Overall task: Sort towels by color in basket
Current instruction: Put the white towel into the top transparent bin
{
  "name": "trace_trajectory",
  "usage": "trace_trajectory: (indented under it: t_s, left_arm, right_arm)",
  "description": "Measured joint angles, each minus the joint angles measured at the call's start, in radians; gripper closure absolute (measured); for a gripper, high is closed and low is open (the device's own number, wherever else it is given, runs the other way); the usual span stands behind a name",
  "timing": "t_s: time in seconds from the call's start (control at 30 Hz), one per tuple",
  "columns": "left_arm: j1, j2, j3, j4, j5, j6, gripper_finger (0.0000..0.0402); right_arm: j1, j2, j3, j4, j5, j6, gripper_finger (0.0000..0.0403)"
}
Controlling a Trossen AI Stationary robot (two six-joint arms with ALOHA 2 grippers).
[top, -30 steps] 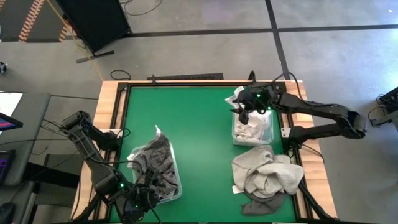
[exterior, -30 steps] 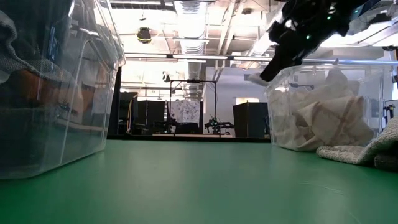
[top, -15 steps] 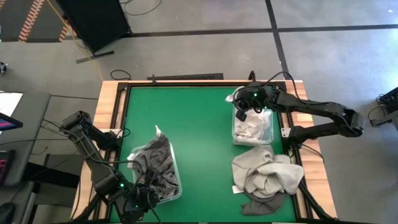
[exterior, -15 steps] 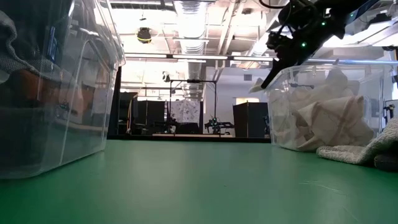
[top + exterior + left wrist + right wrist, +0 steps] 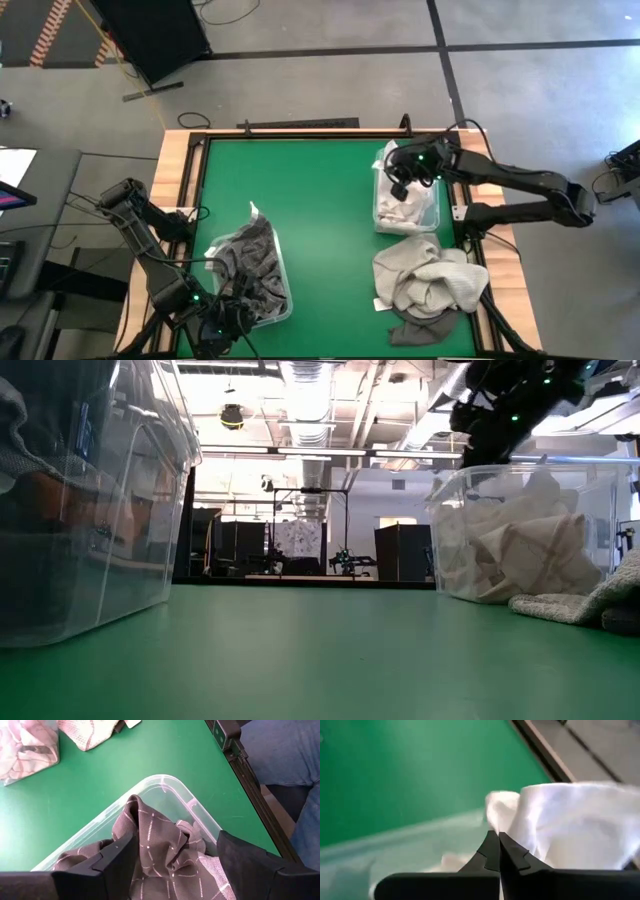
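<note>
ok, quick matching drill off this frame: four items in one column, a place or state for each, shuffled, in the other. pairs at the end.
Items
1. right gripper
2. left gripper
3. dark checked towel
4. beige-grey towel pile

Places or states
A. loose on the green table, near the right edge
B. shut, above the bin of white towels
C. open, over the bin on the left side
D. lying in the clear bin on the left side

Pairs: 1-B, 2-C, 3-D, 4-A
</note>
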Motion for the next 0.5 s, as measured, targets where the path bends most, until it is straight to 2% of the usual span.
trace_trajectory:
  t_s: [0.27, 0.5]
  left_arm:
    - [0.0, 0.0, 0.0, 0.001, 0.0, 0.0, 0.0138]
    - [0.0, 0.0, 0.0, 0.002, 0.0, 0.0, 0.0138]
  right_arm:
    - [0.0, -0.016, 0.0, -0.287, 0.0, 0.101, 0.0388]
    - [0.001, 0.104, 0.0, -0.327, -0.003, 0.119, 0.0385]
